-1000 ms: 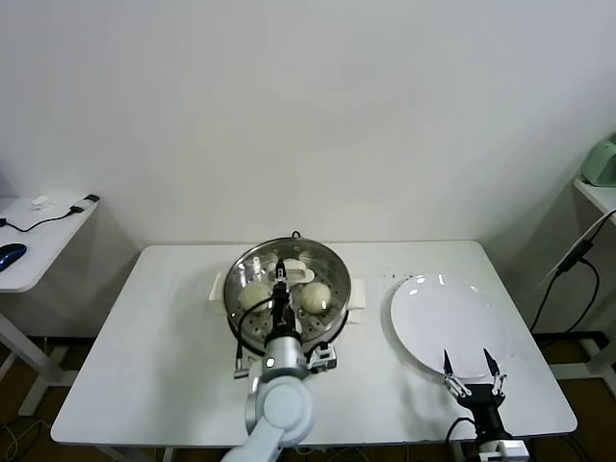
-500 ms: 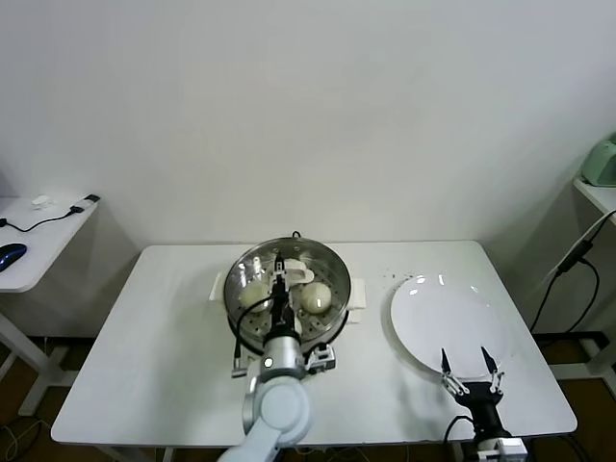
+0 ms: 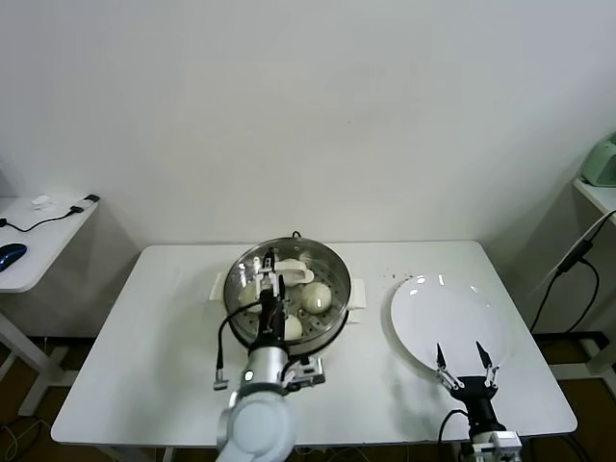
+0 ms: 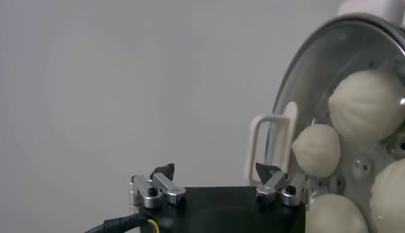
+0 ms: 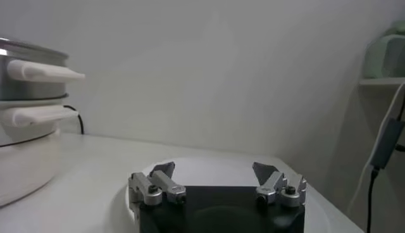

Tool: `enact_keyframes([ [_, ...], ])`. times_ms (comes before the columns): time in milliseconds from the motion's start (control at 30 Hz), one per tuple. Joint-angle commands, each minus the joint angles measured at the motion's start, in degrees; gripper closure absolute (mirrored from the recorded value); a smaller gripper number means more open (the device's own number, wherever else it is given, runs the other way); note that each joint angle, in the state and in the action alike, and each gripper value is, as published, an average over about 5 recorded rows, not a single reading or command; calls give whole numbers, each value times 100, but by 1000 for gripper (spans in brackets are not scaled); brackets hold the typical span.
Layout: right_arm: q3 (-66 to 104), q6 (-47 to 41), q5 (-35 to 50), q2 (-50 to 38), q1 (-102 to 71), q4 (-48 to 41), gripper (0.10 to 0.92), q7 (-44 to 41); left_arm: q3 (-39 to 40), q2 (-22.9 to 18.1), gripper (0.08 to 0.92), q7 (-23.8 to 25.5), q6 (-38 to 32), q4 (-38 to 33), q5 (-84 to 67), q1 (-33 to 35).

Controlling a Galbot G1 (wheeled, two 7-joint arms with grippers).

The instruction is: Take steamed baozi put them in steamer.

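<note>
The steamer [image 3: 332, 268] is a shiny steel pot on a white base at mid-table. Several creamy-white steamed baozi lie inside it: one on the right [image 3: 318, 296], one on the left [image 3: 250, 291], one near the front [image 3: 293, 328]. The left wrist view shows them side by side [image 4: 316, 149] within the steamer rim [image 4: 297, 76]. My left gripper [image 3: 270, 269] [image 4: 215, 171] hangs open and empty over the steamer's left half. My right gripper [image 3: 460, 356] [image 5: 214, 168] stands open and empty over the near edge of the white plate [image 3: 448, 313].
The steamer's white side handles [image 3: 358, 292] [image 4: 269, 145] stick out on both sides. A black cable [image 3: 223, 351] runs along the left arm. A small side table [image 3: 38, 241] stands at far left, and cables [image 3: 568, 274] hang at far right.
My left gripper has opened from shut above the steamer and lifted back toward me. A baozi now shows at the front of the tray. The right arm has barely moved.
</note>
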Motion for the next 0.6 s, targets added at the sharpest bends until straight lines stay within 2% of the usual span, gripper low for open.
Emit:
enact_keyframes([
  [33, -89, 184, 296, -146, 60, 70, 203, 98, -363, 215, 181, -520, -843, -891, -1567, 506],
  [167, -123, 377, 621, -315, 88, 112, 203, 151, -1224, 223, 177, -1226, -1604, -1110, -3767, 646],
  [300, -155, 475, 759, -381, 145, 88, 203, 204, -2715, 164, 177, -1701, -2333, -1087, -6886, 810],
  [367, -155, 492, 786, -370, 172, 67, 203, 207, -3571, 222, 177, -1630, -2643, -957, -8281, 1040],
  [467, -177, 488, 864, -367, 185, 34, 203, 202, -4417, 555, 177, -1392, -3285, -416, -9489, 1490],
  [600, -232, 475, 916, -366, 181, 1, 203, 203, -4595, 957, 177, -1223, -3881, 315, -10311, 1897],
])
